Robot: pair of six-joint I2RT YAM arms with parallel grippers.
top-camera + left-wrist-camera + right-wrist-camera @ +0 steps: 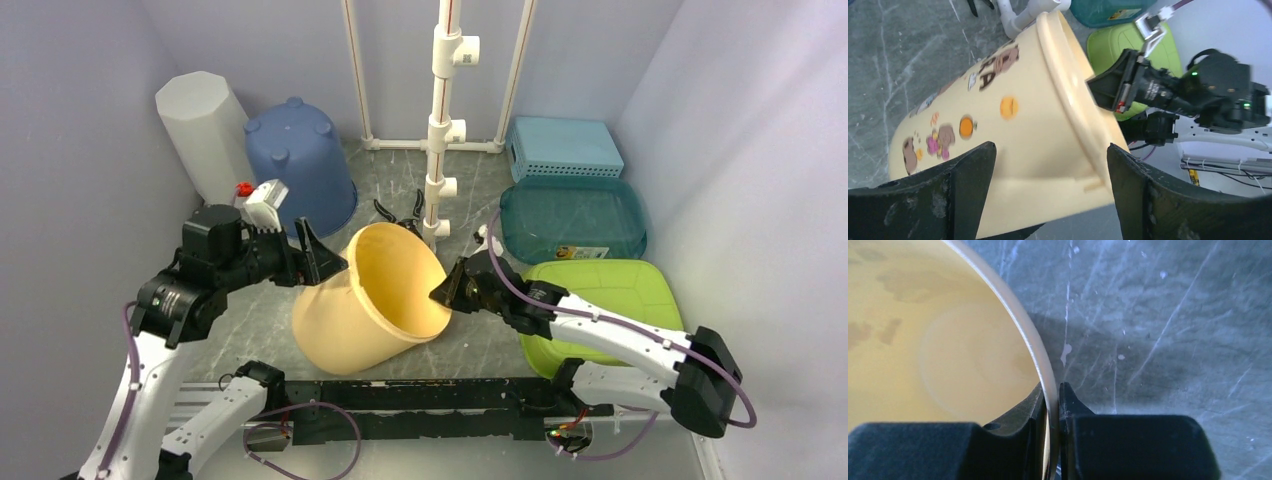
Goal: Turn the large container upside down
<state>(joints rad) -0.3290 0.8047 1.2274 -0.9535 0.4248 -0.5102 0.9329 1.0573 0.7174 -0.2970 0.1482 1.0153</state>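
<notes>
We see the large cream-yellow plastic container (360,310), shaped like a bucket, in the middle of the grey marble-pattern table (470,180), between the two arms. It is not upright: it is tilted on its side, with the closed bottom low at the near left and the open mouth turned up toward the far right. In the left wrist view its outer wall (1013,135) carries small coloured stickers, orange, pink and brown. The right claw (445,292) is closed narrow on the rim at the right side of the mouth. In the right wrist view one black finger (1018,415) is inside the container and the other is outside, with the thin rim pressed between them. The left claw (320,258) is wide, just beside the upper left side of the container. In its own camera the two black fingers (968,170) frame the outer wall, but we cannot tell if they touch it. At the far left corner a white octagonal plastic bin (200,125) stands beside a dark blue plastic bucket (300,165), which is bottom up. Behind the container rises a white plastic pipe post (445,120). On the right side we see a light blue perforated basket (563,147), a dark teal tray (572,220) and a lime green tray (600,290), one after the other toward the near edge.
</notes>
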